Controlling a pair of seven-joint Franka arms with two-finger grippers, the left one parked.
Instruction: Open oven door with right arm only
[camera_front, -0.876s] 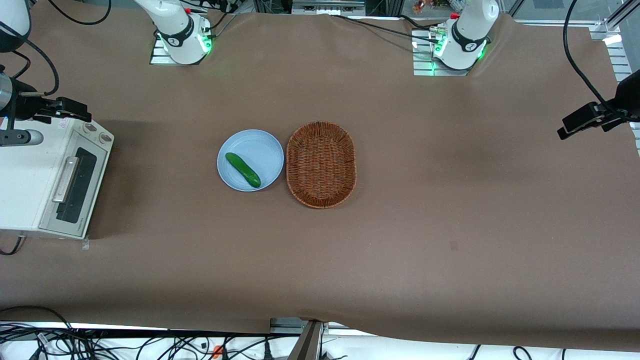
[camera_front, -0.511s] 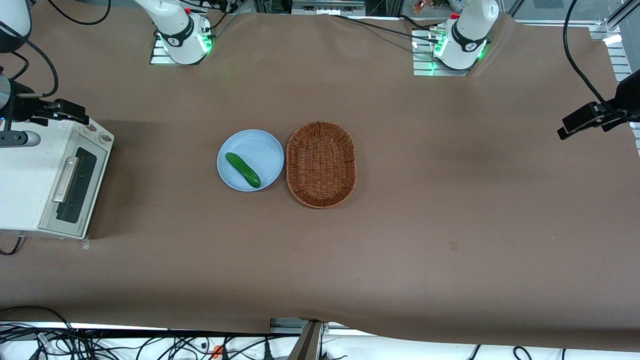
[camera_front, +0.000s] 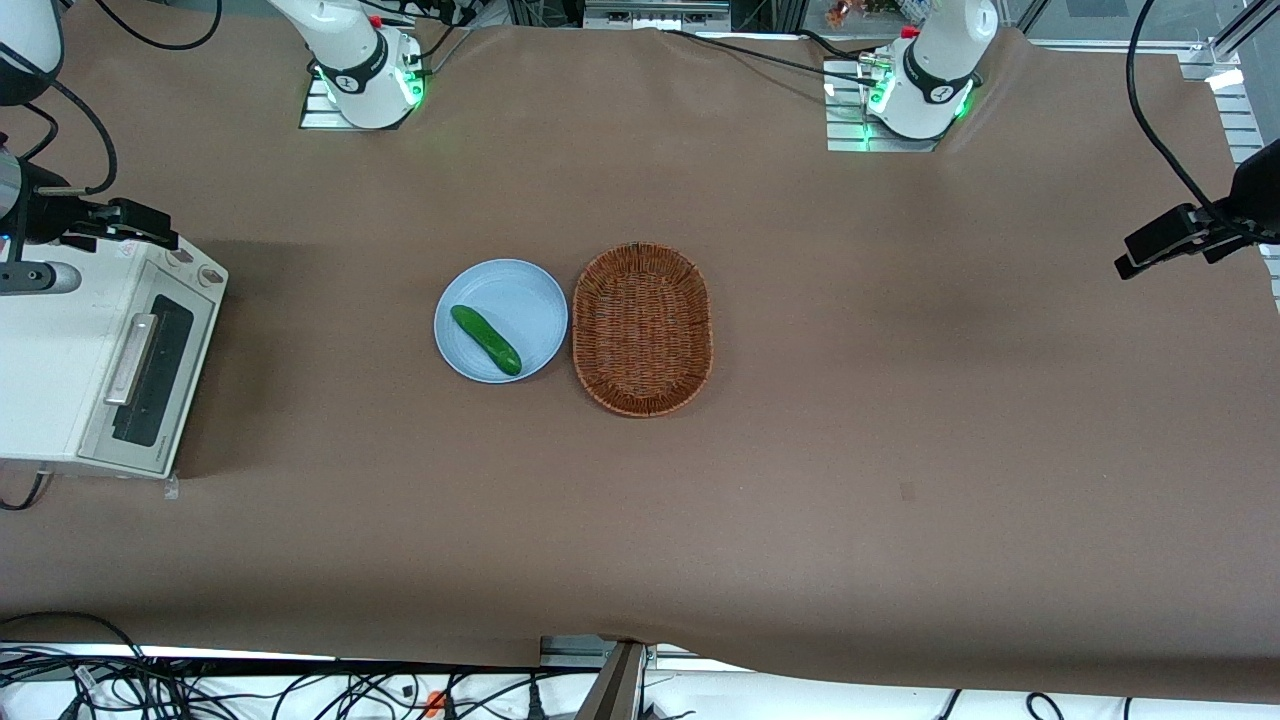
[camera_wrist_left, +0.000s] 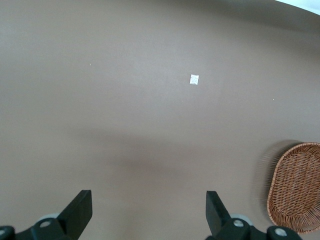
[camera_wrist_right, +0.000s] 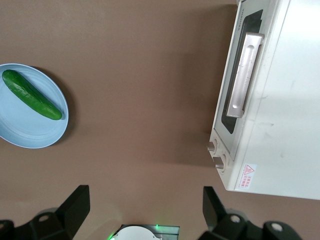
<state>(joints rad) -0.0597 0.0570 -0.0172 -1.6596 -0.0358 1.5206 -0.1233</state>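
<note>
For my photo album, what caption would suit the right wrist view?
Open gripper hovering above the table, looking at the shut oven door of a toaster oven and a cucumber on a blue plate.

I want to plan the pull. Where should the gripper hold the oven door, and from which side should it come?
Take the silver bar handle on the oven door, at its middle, coming from above with one jaw on each side of the bar. The bar stands off the glass, so there is probably room. The gripper is open, above the oven's knob end, not touching the door.
</note>
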